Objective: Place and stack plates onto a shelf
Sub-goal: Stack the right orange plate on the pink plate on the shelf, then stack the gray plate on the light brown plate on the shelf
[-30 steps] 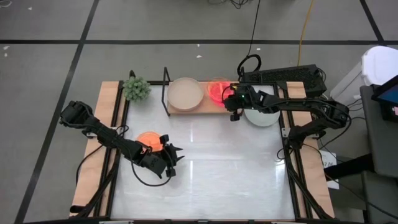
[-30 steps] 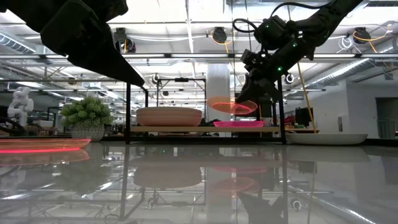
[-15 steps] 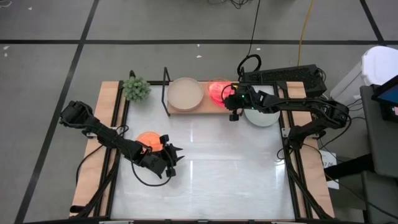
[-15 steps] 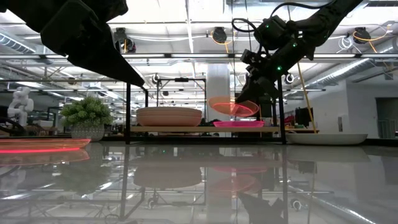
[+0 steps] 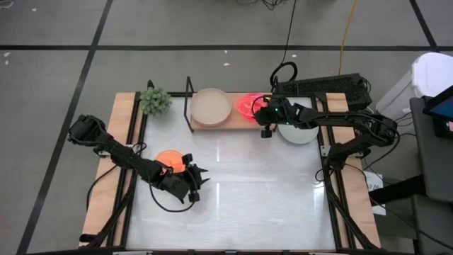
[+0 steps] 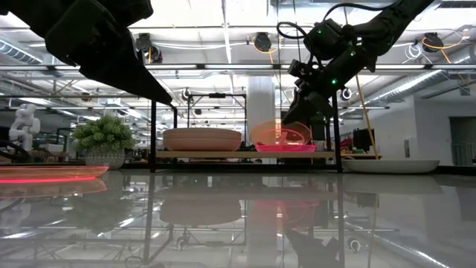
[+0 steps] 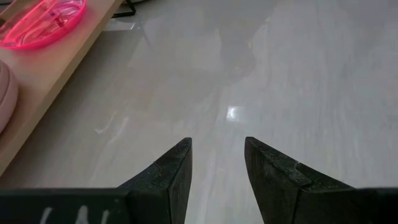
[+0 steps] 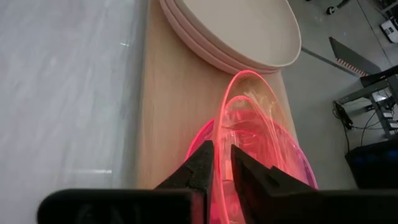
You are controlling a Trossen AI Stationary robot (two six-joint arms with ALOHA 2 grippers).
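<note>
Fingers of my right gripper pinch the rim of the orange plate, which tilts with its far edge down on the hot pink plate at the shelf end. Glossy and thin, it looks light, stiff and slippery, probably brittle; the rim seems the only sound hold. Beyond it sits the stack of matte beige plates. My left gripper waits, jaws apart and empty, beside another orange plate on the table.

on the shelf: stacked plates at its left, tilted plate on another at its right — plant left of the shelf, lone plate in front.
</note>
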